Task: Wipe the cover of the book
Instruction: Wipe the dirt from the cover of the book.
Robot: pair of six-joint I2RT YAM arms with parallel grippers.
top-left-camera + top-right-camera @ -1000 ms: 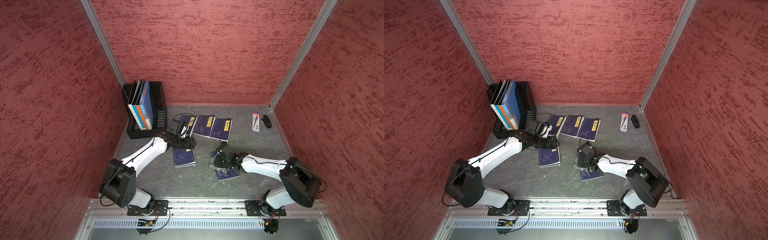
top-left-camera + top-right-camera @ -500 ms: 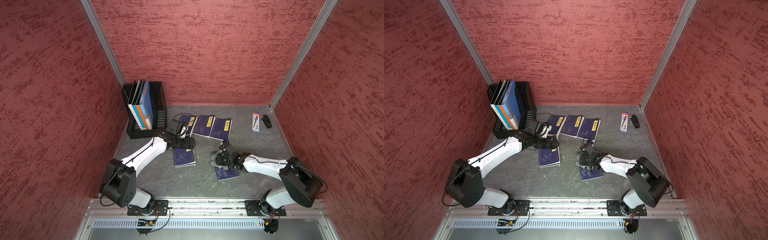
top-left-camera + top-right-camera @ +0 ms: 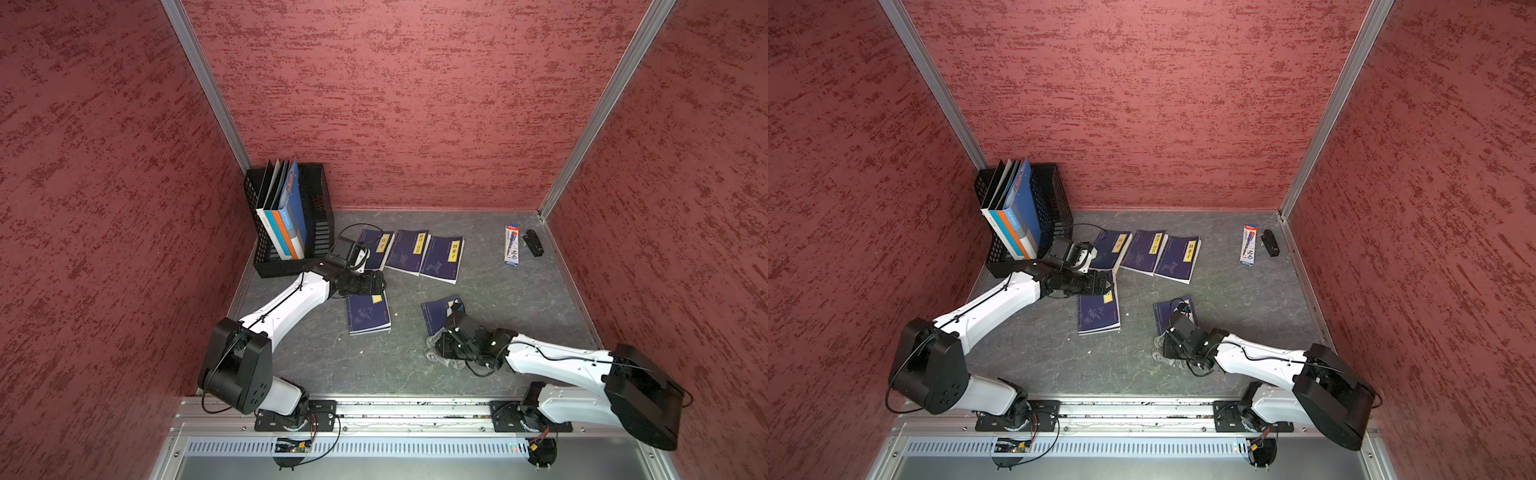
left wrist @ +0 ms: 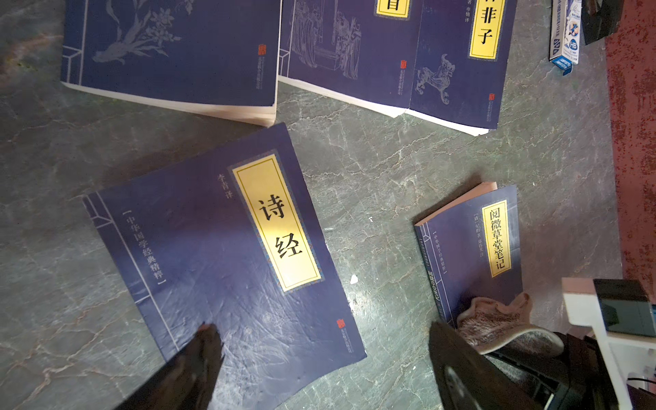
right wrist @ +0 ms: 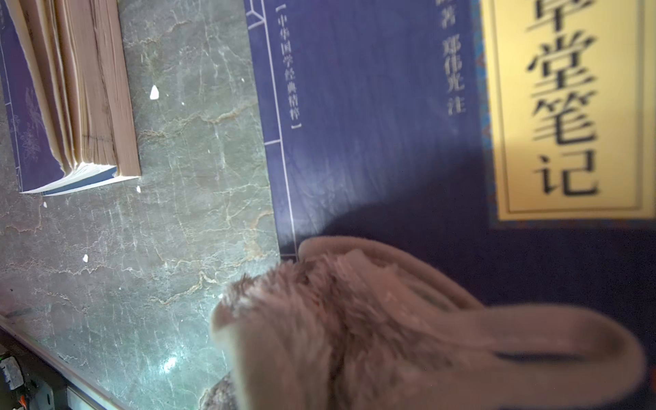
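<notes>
- One of five dk-blue paperbacks, target book (image 3: pixel 436 311), flat on tabletop (image 3: pixel 498 307) in front of R arm, well apart from the back row.
- Near end of its cover under R gripper (image 3: pixel 451 338); far end w/ yellow title label clear of it.
- R gripper: closed down on a fuzzy brownish cloth (image 5: pixel 355 319); fingers hidden behind the cloth in wrist view.
- Cloth bunched up, lying on the cover's near corner by the spine, partly spilling onto tabletop.
- L gripper (image 4: pixel 323 328): spread wide, nothing held, over second book (image 4: pixel 227 255). One finger (image 4: pixel 202 351) above that cover; contact unclear.
- Three more books (image 3: pixel 409 251) side by side nearer the back wall.
- Black mesh file rack (image 3: pixel 320 208) w/ upright folders (image 3: pixel 286 212) in back L corner.
- Pencil pack (image 3: pixel 512 245) and small black item (image 3: pixel 534 243) just beside each other in back R corner.
- Surface: grey-green, marbled, w/ a few white specks (image 5: pixel 153 92).
- Red textured walls (image 3: pixel 415 104) on 3 sides.
</notes>
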